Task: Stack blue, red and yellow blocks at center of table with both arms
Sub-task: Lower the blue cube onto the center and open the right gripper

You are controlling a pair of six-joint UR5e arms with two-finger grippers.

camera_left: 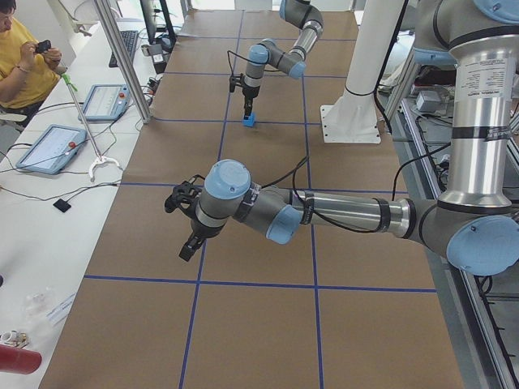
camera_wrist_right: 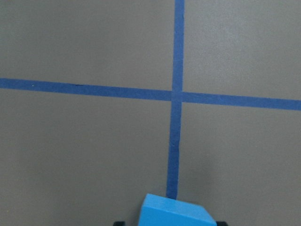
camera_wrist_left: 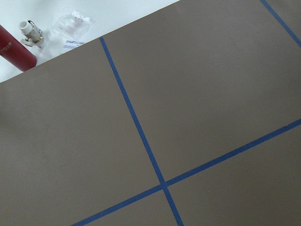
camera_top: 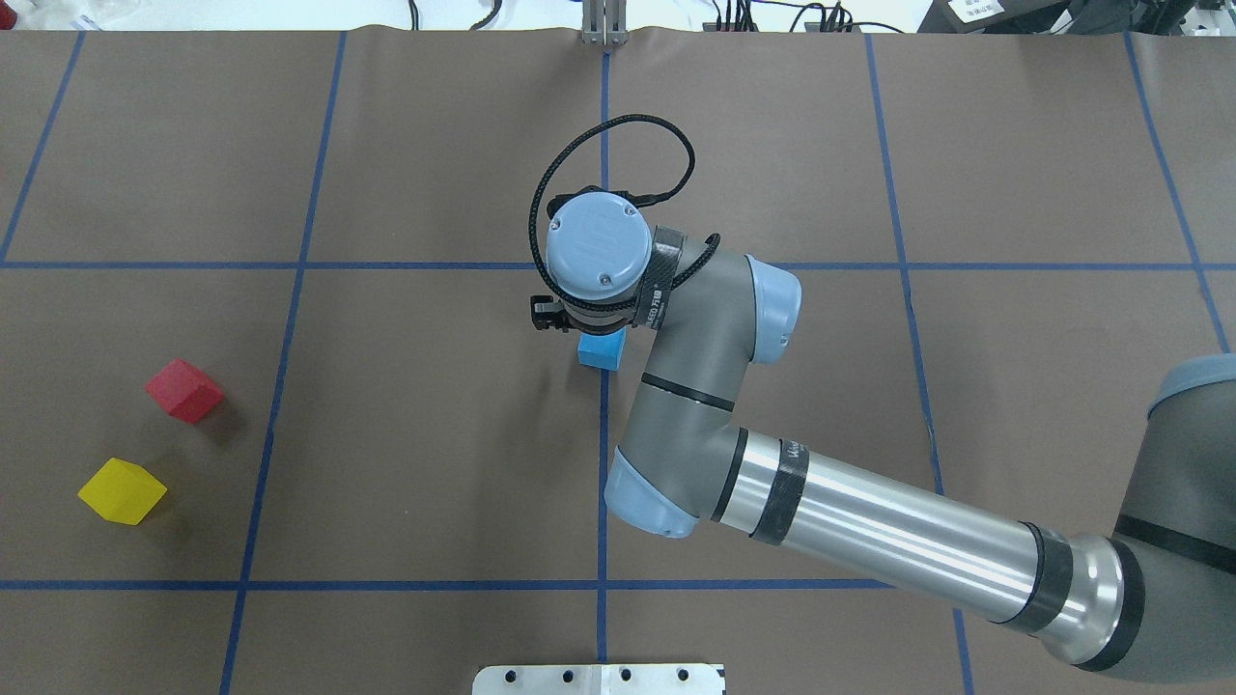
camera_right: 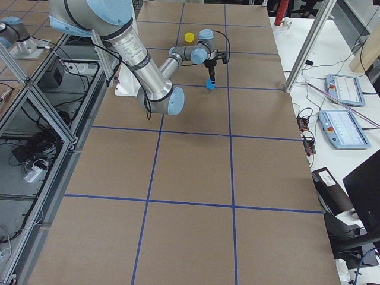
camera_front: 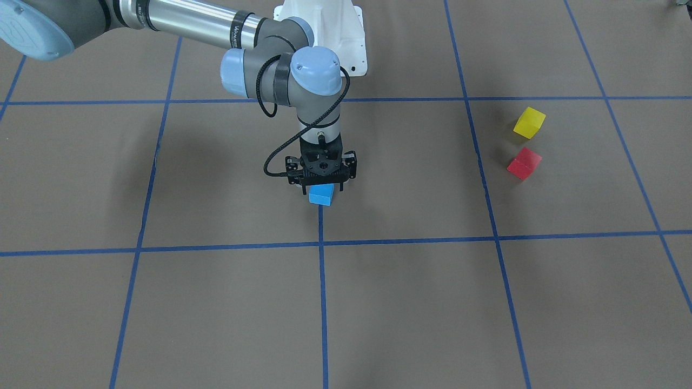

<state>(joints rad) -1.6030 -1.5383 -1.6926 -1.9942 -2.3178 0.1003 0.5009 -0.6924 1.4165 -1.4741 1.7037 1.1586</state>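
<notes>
The blue block (camera_front: 321, 195) rests on the brown table at the centre line; it also shows in the overhead view (camera_top: 600, 350) and the right wrist view (camera_wrist_right: 176, 213). My right gripper (camera_front: 323, 189) stands straight above it, jaws open, fingertips straddling its top. The red block (camera_front: 524, 163) and yellow block (camera_front: 529, 122) lie side by side and apart on my left side, also in the overhead view as red (camera_top: 183, 390) and yellow (camera_top: 122, 490). My left gripper (camera_left: 186, 250) hovers over bare table far from all blocks; I cannot tell if it is open.
The white robot base (camera_front: 324, 32) stands behind the centre. A side table with tablets (camera_left: 50, 147) and a seated person (camera_left: 24, 57) runs along the far edge. A red canister (camera_wrist_left: 15, 50) lies off the table's end on my left.
</notes>
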